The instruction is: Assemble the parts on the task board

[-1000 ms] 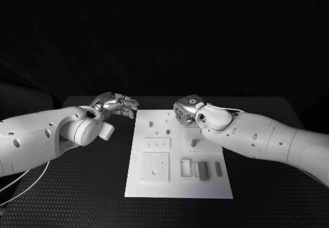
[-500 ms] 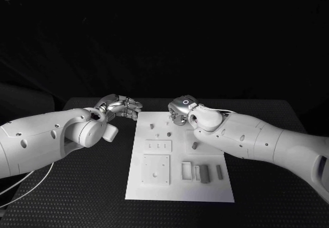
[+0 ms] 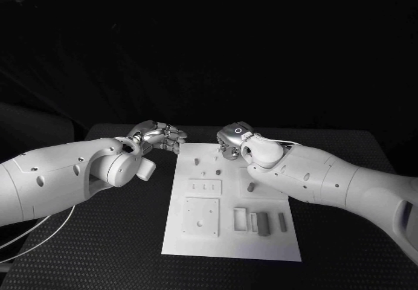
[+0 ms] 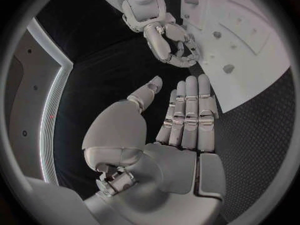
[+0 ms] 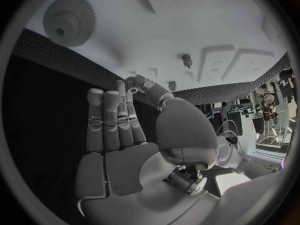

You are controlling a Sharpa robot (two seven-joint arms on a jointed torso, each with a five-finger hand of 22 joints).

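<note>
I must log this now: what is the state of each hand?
Left hand: open, fingers straight, holding nothing.
Right hand: partly closed, holding a small part.

One white task board [image 3: 228, 240], two robot hands, left [image 3: 162, 138] and right [image 3: 232, 141], one gear [image 5: 67, 20]

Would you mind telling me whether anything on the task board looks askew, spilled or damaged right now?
Nothing stands out. The task board lies flat and square on the table, its small parts sit in tidy rows, and nothing looks tipped or broken. The left hand and right hand hover at its far end, the left holding nothing, the right holding a small part.
</note>
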